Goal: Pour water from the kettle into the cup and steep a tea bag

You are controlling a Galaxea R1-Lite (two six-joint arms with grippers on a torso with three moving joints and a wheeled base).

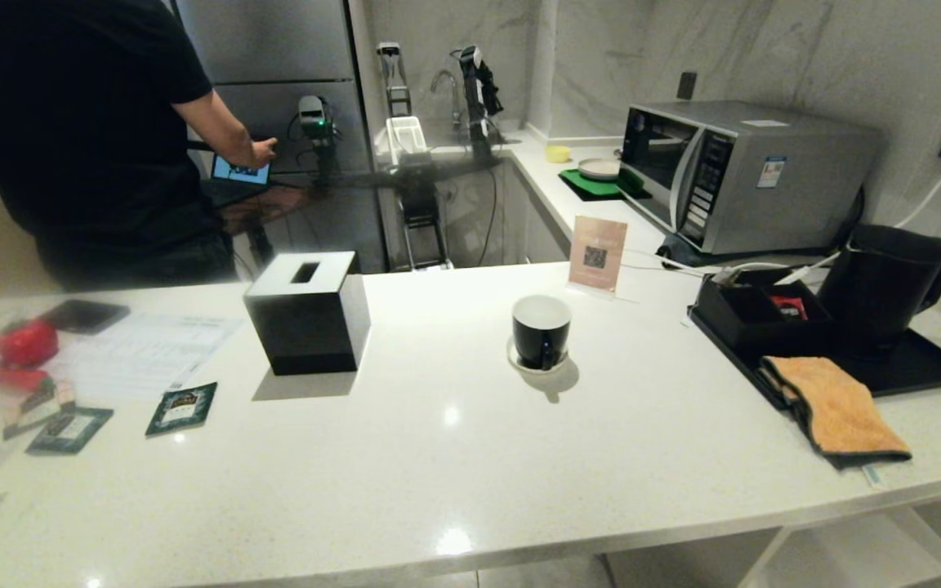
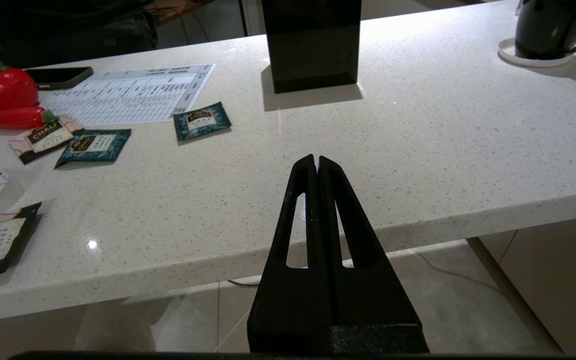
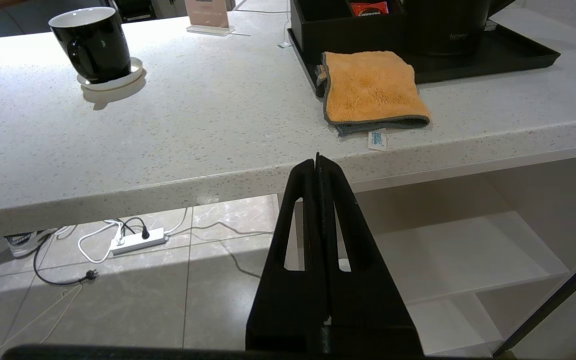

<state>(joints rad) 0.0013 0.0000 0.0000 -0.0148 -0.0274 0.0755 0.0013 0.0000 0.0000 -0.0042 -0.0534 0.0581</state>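
From my head, the cup (image 1: 541, 331) stands on its white saucer (image 1: 519, 360) mid-tabletop (image 1: 470, 457); the kettle (image 1: 883, 286) sits on a black tray (image 1: 920, 371) far right, behind an orange cloth (image 1: 838, 404). A black tissue box (image 1: 307, 314) stands left of the cup. Neither arm shows here.

My left fingers (image 2: 317, 162) are pressed together, empty, hanging before the tabletop's near edge; the cup (image 2: 548, 27) is well apart, the box (image 2: 313, 45) ahead, green sachets (image 2: 202, 120) nearby.

My right fingers (image 3: 317, 162) are likewise together and empty, below the tabletop edge; the cloth (image 3: 370, 90) lies between them and the kettle (image 3: 443, 25).
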